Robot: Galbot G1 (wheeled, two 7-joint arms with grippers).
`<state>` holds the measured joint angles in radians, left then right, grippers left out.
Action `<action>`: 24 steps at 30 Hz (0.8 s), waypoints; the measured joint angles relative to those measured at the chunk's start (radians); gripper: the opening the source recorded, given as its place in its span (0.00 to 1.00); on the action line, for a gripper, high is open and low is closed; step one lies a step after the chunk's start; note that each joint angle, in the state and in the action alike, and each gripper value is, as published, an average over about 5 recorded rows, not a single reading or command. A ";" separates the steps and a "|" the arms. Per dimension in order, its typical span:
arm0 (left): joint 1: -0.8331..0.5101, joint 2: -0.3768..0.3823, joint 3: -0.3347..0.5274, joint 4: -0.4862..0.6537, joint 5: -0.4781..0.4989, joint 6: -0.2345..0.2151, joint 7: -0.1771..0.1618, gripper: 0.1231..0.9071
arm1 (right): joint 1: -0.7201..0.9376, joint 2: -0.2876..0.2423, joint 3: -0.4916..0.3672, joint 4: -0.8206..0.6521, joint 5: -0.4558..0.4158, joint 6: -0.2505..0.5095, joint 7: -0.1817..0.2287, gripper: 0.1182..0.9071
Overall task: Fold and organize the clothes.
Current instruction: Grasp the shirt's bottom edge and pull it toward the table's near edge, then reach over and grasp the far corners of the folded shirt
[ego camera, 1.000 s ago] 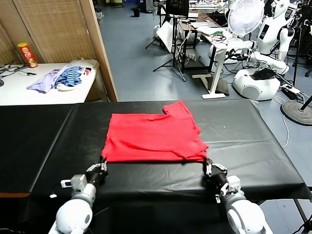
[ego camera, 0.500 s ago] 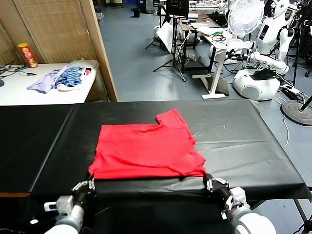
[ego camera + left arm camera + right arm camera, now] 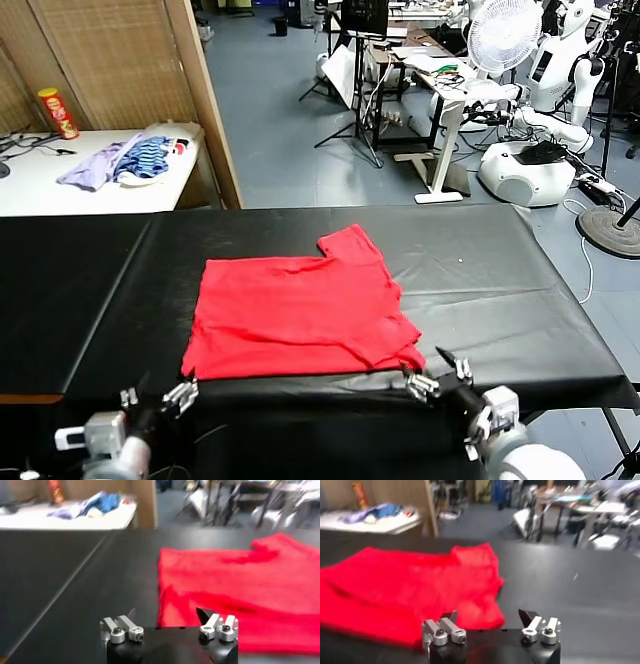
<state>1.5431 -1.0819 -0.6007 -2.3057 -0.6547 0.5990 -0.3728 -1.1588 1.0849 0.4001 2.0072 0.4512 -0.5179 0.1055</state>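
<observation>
Both grippers had let go of the red T-shirt (image 3: 300,315). The left gripper (image 3: 160,402) and right gripper (image 3: 437,378) sat open, low in the frame. One fold looked done.

Left hand (image 3: 158,398) and right hand (image 3: 437,373) both hang low, fingers spread apart.

Even indoor light, blurred wrist views

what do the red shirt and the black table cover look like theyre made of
Red shirt: soft matte knit, likely cotton; it lies limp with small wrinkles and no shine.
Black table cover: smooth sheet, probably vinyl or coated fabric; it shows a faint sheen and shallow creases.
</observation>
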 joint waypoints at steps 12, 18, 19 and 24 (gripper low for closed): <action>-0.478 0.121 0.184 0.366 -0.223 0.075 -0.014 0.86 | 0.484 0.067 -0.249 -0.477 0.043 -0.019 0.039 0.86; -0.664 0.105 0.280 0.581 -0.203 0.081 0.026 0.86 | 0.629 0.134 -0.315 -0.671 0.074 -0.059 0.020 0.86; -0.690 0.100 0.291 0.613 -0.198 0.078 0.033 0.86 | 0.645 0.146 -0.322 -0.697 0.076 -0.061 0.010 0.86; -0.778 0.075 0.317 0.750 -0.201 0.082 0.061 0.86 | 0.705 0.200 -0.349 -0.805 0.076 -0.063 -0.037 0.86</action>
<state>0.7652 -1.0072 -0.2837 -1.5559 -0.8554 0.6807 -0.3120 -0.4538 1.2844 0.0507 1.2019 0.5271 -0.5813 0.0687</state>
